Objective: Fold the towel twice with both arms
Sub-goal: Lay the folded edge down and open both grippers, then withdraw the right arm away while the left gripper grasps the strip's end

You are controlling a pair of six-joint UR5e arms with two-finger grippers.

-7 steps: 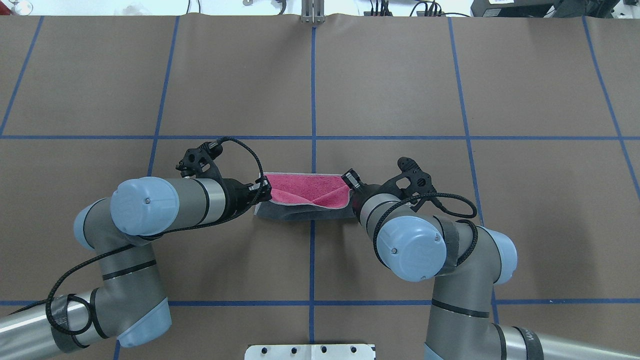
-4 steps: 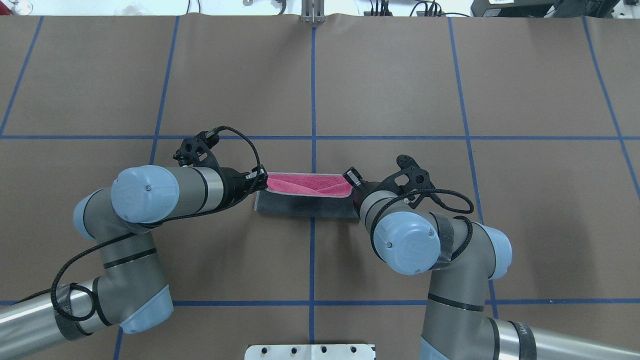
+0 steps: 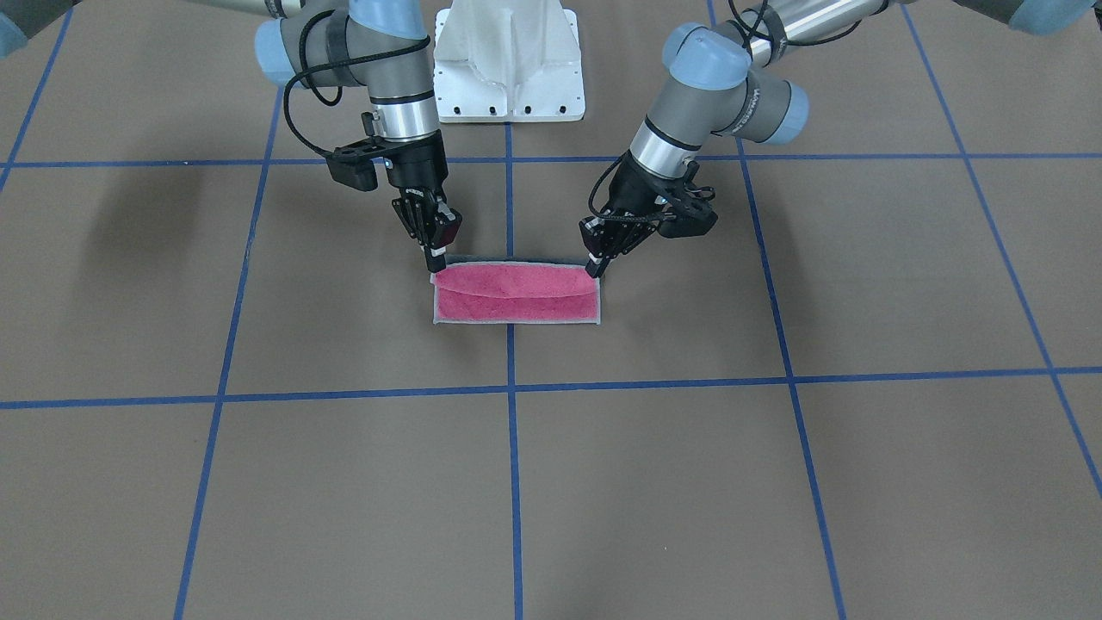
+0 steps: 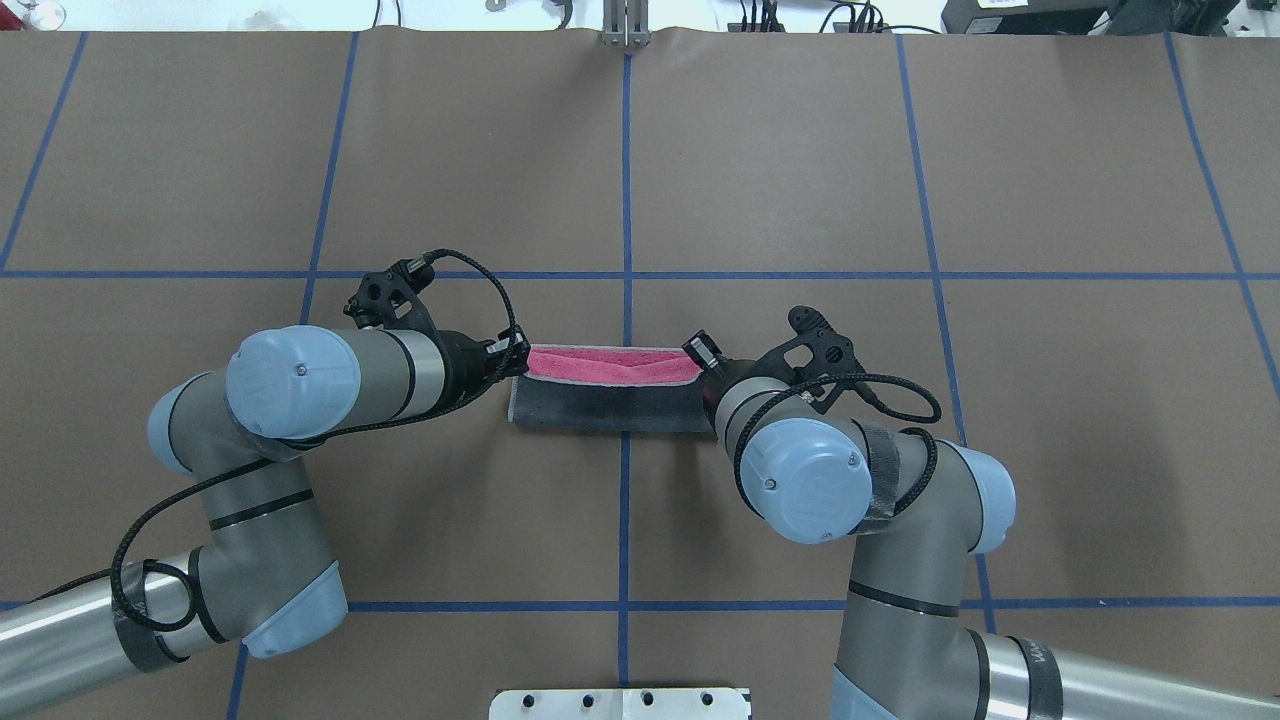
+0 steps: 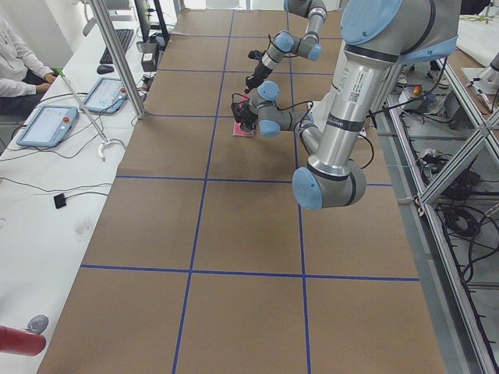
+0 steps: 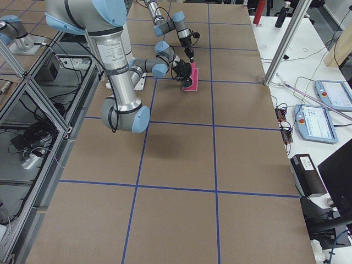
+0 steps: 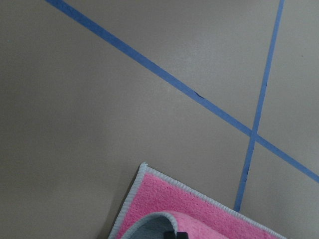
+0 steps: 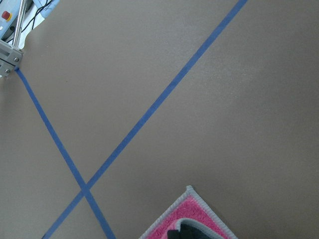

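towel sits about mid-table, well clear of every edge and corner, across the blue centre tape line. It is half turned over: the robot-side edge is lifted off the table and leans toward the far edge. Overhead shows the grey back of the raised flap with a thin pink strip beyond it. In the front view the towel shows mostly pink: a flat part on the table plus the flap's inner face, with a pale stitched rim.

left gripper is clamped on one top corner of the flap, right gripper on the other. In the front view both pairs of tips are pinched together on the cloth, the left gripper on that view's right and the right gripper on its left. They are at about the same height, and the flap edge between them is nearly straight.

Each wrist cam shows a flat pink corner of the towel, with a grey curl and a dark fingertip at the bottom of frame.

left arm and right arm come in from the robot-side edge, wrists angled toward each other. white base plate sits at that edge, on the centre line. In the side views the grip is too small to read.
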